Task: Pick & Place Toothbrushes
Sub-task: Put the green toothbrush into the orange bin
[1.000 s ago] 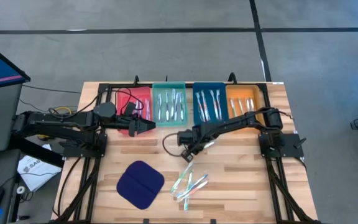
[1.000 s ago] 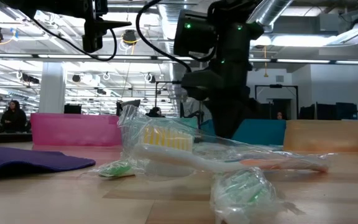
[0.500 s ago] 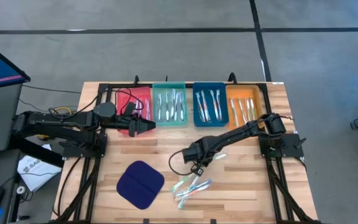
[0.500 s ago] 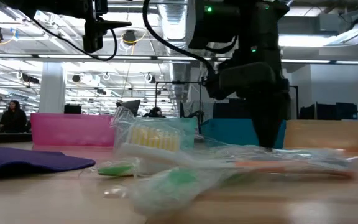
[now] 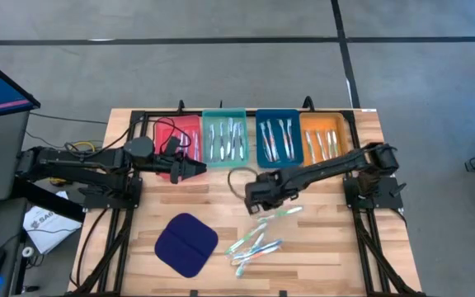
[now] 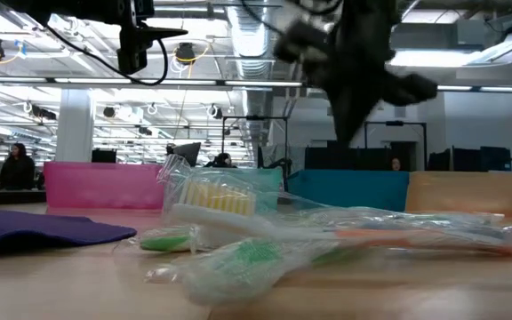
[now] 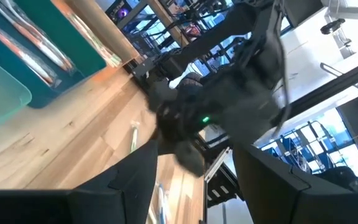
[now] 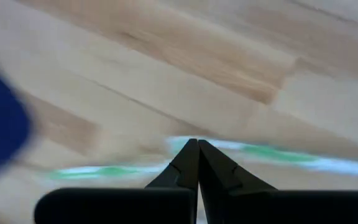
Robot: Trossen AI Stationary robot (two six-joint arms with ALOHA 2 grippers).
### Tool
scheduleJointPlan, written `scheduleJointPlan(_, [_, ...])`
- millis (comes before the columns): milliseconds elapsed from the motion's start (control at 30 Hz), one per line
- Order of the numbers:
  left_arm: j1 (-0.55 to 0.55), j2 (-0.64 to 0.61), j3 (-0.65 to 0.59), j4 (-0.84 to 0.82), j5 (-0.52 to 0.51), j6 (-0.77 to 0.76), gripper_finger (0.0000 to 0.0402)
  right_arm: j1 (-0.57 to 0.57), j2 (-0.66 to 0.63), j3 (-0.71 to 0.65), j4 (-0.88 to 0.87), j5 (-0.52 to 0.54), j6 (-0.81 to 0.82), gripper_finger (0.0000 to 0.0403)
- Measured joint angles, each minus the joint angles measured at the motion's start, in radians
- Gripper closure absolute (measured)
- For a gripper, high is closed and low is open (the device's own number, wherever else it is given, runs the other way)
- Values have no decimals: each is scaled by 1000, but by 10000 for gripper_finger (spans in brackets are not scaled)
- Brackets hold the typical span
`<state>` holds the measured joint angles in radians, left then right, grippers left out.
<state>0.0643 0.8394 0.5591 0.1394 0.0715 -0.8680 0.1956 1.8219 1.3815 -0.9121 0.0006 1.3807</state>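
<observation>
Loose toothbrushes [image 5: 258, 239] lie on worktop [image 5: 320, 247] beside blue pad [image 5: 185, 244]. Right hand [image 5: 252, 191] just beyond them, fingers pinched together, holding nothing. Left hand [image 5: 195, 167] parted, empty, farther beyond pad. Judged light, stiff, wrapper slippery: grip mid-handle.

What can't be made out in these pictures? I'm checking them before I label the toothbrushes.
- Right gripper: shut in the right wrist view; motion blur hides whether it pinches anything.
- Loose toothbrushes: too small in the high view to count; wrappers overlap in the low view.
- Red tray: partly covered by the left gripper in the high view.
</observation>
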Motion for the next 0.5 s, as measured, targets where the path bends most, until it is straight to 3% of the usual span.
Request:
scheduleJointPlan(167, [-9, 0, 0, 0, -1, 0, 198, 21, -90, -11, 72, 22, 142, 403])
scheduleJointPlan(267, [-25, 0, 0, 0, -3, 0, 198, 44, -134, -92, 165, 26, 252, 403])
scheduleJointPlan(500, [-68, 0, 0, 3, -55, 5, 198, 166, -234, -389, 690, 27, 598, 403])
